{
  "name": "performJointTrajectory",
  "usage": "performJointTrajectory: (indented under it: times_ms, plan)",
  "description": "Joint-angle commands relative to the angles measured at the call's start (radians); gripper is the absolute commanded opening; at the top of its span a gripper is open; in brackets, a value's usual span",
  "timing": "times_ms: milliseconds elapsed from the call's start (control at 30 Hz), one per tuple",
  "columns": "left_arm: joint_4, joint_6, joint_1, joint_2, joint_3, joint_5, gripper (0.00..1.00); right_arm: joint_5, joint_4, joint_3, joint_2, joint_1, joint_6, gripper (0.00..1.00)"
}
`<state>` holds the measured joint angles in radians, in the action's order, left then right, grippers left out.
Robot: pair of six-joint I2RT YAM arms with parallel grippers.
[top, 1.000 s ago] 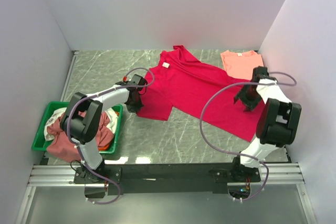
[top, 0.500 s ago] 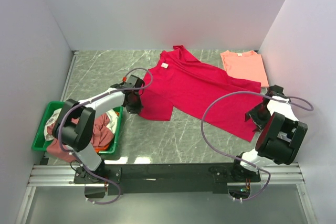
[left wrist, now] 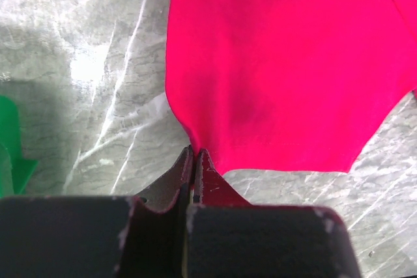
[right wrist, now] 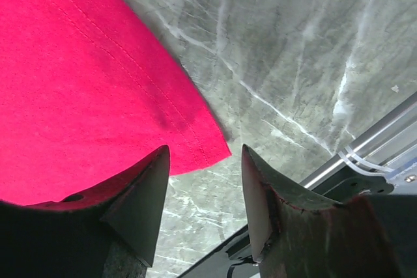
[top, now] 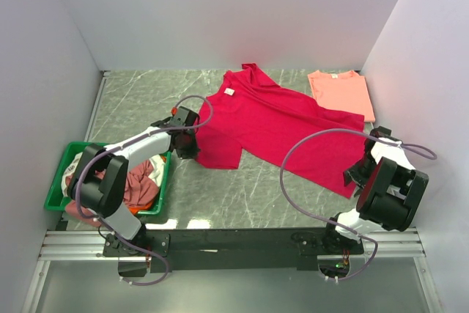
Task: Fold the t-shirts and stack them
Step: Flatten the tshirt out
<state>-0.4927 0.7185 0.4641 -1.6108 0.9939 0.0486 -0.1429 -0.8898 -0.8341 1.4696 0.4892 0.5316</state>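
A crimson-red t-shirt lies spread across the marble table, neck toward the back. My left gripper is shut on the edge of the shirt's left sleeve. In the left wrist view the fingertips pinch the red cloth at its near corner. My right gripper stands open low at the shirt's front-right hem corner. In the right wrist view that corner lies just ahead of the gap of the gripper, with nothing held. A salmon-pink t-shirt lies folded at the back right.
A green plastic tray at the left front holds several crumpled tees. White walls enclose the table on three sides. The metal rail runs along the near edge, close to the right gripper.
My right arm has swung from above the shirt's right side down to its front-right hem corner, and its jaws have narrowed a little. The left gripper has stayed shut on the sleeve.
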Motion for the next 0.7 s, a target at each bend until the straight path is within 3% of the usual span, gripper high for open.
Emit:
performJointTrajectory:
  times_ms: [0, 367, 667]
  plan:
    - [0.036, -0.010, -0.002, 0.038, -0.017, -0.030, 0.01, -0.032, -0.029, -0.020, -0.026, 0.006, -0.002, 0.54]
    - [0.037, -0.036, -0.031, 0.008, -0.015, -0.041, 0.01, -0.001, -0.005, -0.008, 0.026, -0.040, 0.008, 0.54]
    - [0.048, -0.085, -0.130, -0.003, -0.006, -0.041, 0.01, 0.006, 0.061, 0.032, 0.104, -0.141, 0.083, 0.55]
